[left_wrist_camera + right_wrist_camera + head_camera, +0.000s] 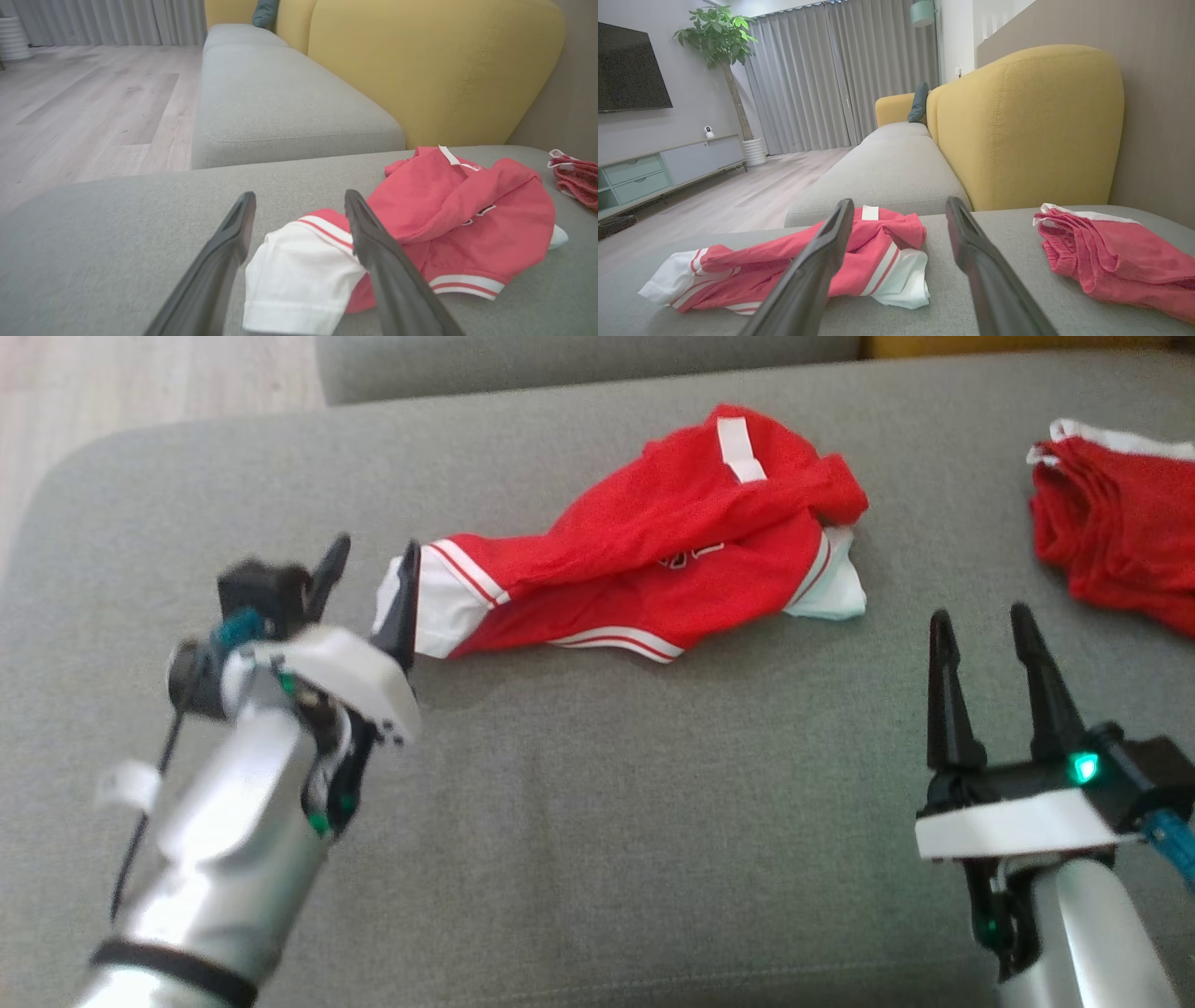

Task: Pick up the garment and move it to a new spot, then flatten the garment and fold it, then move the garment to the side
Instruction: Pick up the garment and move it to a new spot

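One garment [653,560], one red pile [1120,541]; left hand [375,560], right hand [980,627] both spread.

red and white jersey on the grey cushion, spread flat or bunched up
Bunched up: the red and white jersey lies with its body rolled into thick ridges, a white sleeve poking out at each end.

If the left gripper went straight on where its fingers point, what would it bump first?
Most likely the grey sofa seat beyond the red jersey, which lies well below the open jaws of the left gripper on the grey sofa cushion.
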